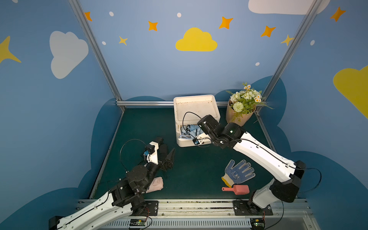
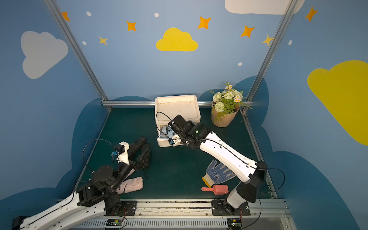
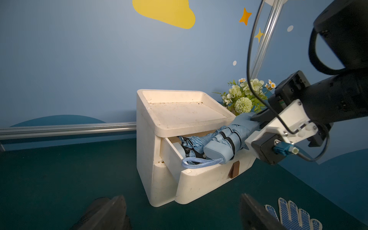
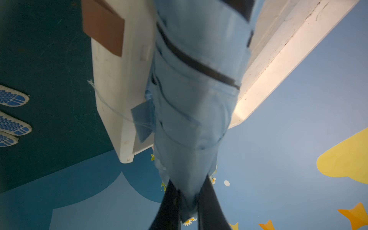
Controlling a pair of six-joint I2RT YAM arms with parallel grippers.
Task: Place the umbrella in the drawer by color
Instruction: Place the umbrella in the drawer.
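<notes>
The right gripper (image 4: 188, 185) is closed on the thin tip end of the blue umbrella (image 3: 225, 139), with cloth pinched between both black fingers. From there the umbrella runs leftward into the open drawer (image 3: 199, 179) of the white cabinet (image 3: 145, 139), which stands at the far middle of the table. Its thick handle end rests on the drawer's front edge, its strap (image 3: 201, 163) hangs over the front, and the gripped end sticks out past the drawer's right side. The umbrella is partly in the drawer but not yet lying flat inside.

To finish this step well, I judge the arm should swing the held end toward the far side and lower it until the whole umbrella sits below the rim. Only then should the fingers let go, and they should draw back to the right without catching the cloth. The strap may jam the drawer when it shuts, so it wants nudging inside. The brown pull tab (image 3: 234, 169) should be kept clear.

The left gripper (image 3: 182, 199) is spread wide and empty, low over the black umbrella (image 1: 159, 140) on the left. A pink umbrella (image 1: 157, 184) lies nearer, beside that arm. A glove (image 1: 239, 172) and a scoop (image 1: 239, 189) lie near right.
</notes>
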